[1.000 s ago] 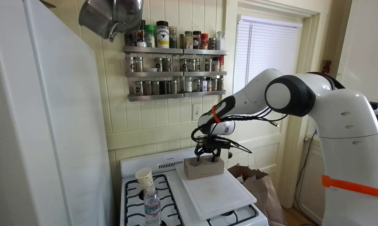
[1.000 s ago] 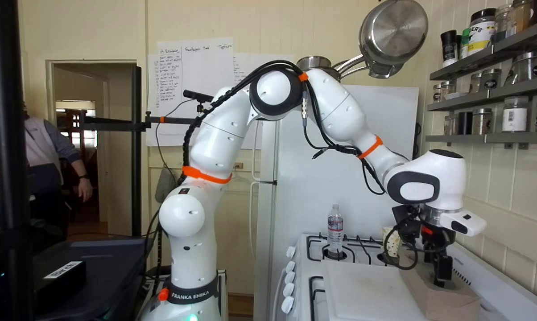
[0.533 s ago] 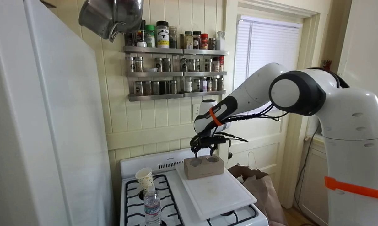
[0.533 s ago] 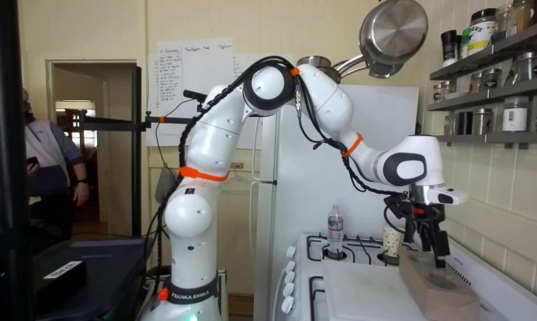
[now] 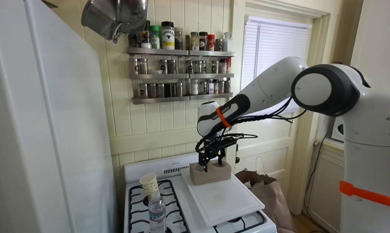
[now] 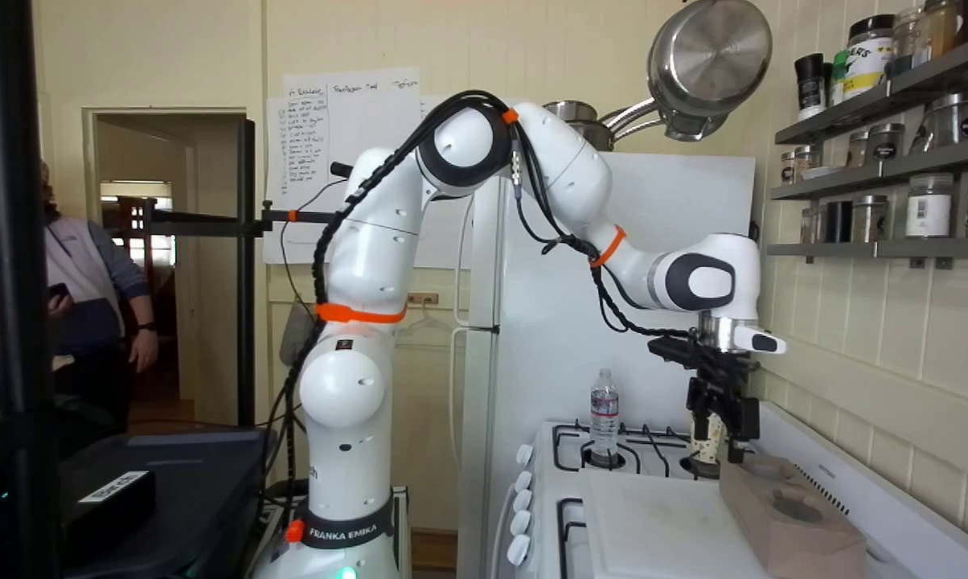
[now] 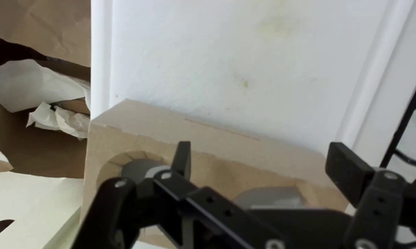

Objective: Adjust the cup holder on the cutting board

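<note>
A Robotiq gripper (image 7: 261, 159), its fingers (image 7: 346, 169) spread apart with nothing pinched between them, hangs over a cardboard cup holder (image 5: 211, 178) at the wall end of a white cutting board (image 5: 227, 200). One fingertip appears near the rim of a round well (image 7: 135, 169), the other by the holder's end on the far side from an open paper bag (image 5: 274, 197) — a lowering slightly off centre would likely catch cardboard and crease or tip it. A hard squeeze risks denting the walls. The end nearer the bag lies at the board's edge, and a shove that way could send the holder over. Sideways force could also slide the board itself across the stove (image 5: 187, 200); a water bottle (image 5: 157, 215) stands well apart, an unlikely casualty.

Whether either fingertip touches the holder cannot be told. In the wrist view, black linkage covers much of the second well and the holder's back edge, and a line of red print (image 7: 223, 129) is too faint to read. Whether the holder lies square to the board is hard to judge. In an exterior view, a patterned paper cup (image 6: 705, 442) is partly screened by the gripper, the board runs out of frame below, and a bystander (image 6: 90, 273) stands with face mostly hidden behind a dark pole (image 6: 14, 362).
</note>
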Controlling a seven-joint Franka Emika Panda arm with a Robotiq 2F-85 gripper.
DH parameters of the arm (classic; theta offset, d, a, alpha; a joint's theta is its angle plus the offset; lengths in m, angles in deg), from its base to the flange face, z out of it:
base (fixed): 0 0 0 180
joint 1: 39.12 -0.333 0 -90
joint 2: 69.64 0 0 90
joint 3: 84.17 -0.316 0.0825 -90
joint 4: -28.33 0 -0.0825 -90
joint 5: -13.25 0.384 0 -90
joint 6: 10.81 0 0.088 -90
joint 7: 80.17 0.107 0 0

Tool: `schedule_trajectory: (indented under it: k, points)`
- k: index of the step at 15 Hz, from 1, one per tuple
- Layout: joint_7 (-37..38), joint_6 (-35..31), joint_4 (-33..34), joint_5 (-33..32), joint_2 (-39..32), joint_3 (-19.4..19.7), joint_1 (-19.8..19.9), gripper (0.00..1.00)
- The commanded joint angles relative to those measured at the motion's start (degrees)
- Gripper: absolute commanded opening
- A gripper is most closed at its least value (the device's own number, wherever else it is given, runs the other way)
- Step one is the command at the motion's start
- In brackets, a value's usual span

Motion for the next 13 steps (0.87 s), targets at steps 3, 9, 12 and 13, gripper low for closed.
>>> schedule_trajectory:
  k: [3,9,12,13]
  points:
    - [-14.8,14.3,-4.3,-0.2,8.4,-1.6,0.7,1.0]
    - [-21.2,20.1,-2.5,-0.6,10.0,-1.9,0.5,1.0]
    - [-23.1,21.1,-2.5,-0.7,10.9,-2.0,0.4,1.0]
    - [-23.2,21.1,-2.5,-0.7,10.9,-2.0,0.4,1.0]
